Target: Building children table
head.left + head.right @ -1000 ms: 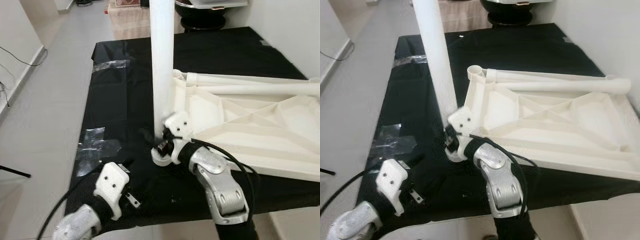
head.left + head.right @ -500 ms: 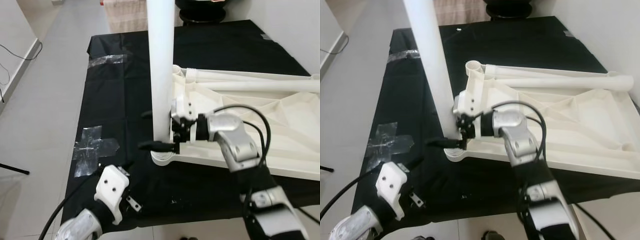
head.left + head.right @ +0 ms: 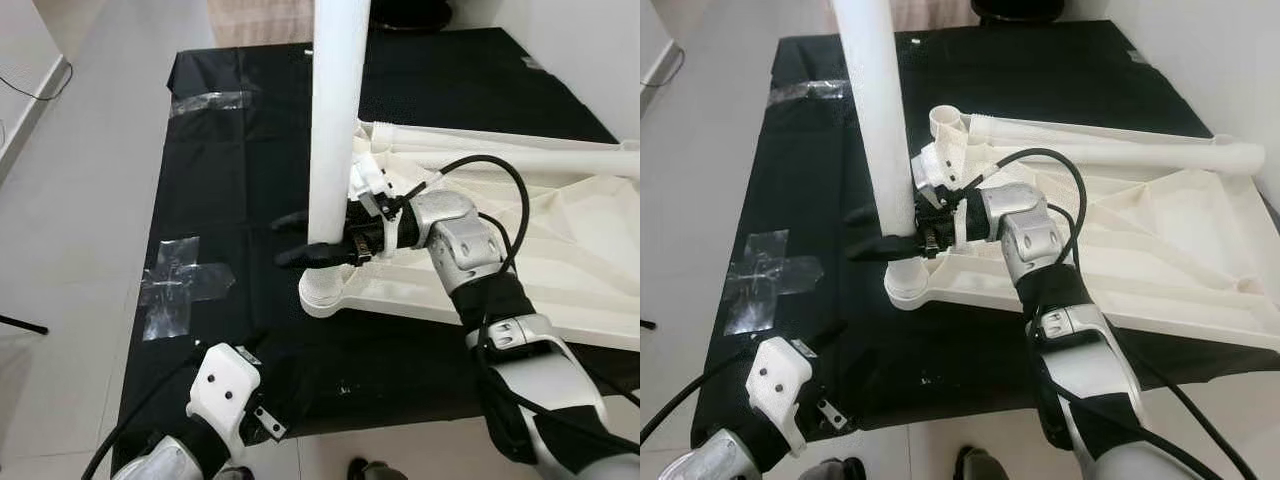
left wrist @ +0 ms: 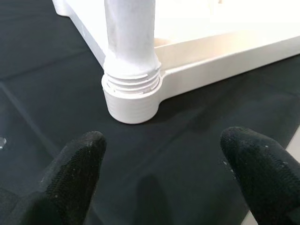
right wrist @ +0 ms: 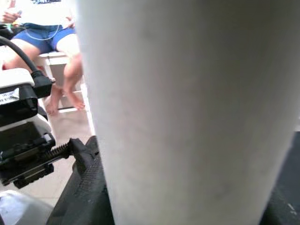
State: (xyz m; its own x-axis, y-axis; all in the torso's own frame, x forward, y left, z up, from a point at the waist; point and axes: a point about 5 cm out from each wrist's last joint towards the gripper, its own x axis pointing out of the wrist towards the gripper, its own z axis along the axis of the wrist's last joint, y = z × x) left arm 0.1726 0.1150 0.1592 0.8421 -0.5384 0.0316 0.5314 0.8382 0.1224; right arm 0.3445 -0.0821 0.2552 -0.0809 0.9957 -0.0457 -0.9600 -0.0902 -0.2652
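Note:
A white round table leg (image 3: pixel 335 120) stands upright in the corner socket (image 3: pixel 322 292) of the upside-down white table top (image 3: pixel 560 250). My right gripper (image 3: pixel 283 241) reaches in from the right, its black fingers (image 5: pixel 84 187) on either side of the leg just above the socket, shut on it. My left gripper (image 4: pixel 161 154) is low at the near table edge, open and apart from the socket (image 4: pixel 132 96), which it faces. Two more white legs (image 3: pixel 500 160) lie across the far side of the table top.
A black cloth (image 3: pixel 240 170) covers the work table. Clear tape patches (image 3: pixel 180 285) are stuck on its left part, another (image 3: pixel 210 102) at the far left. Grey floor (image 3: pixel 70 200) runs along the left. A seated person's legs (image 5: pixel 65 51) are behind the leg.
My right arm has risen slightly at the leg and swung round, so its fingers now straddle the leg from the right. The left arm stays low.

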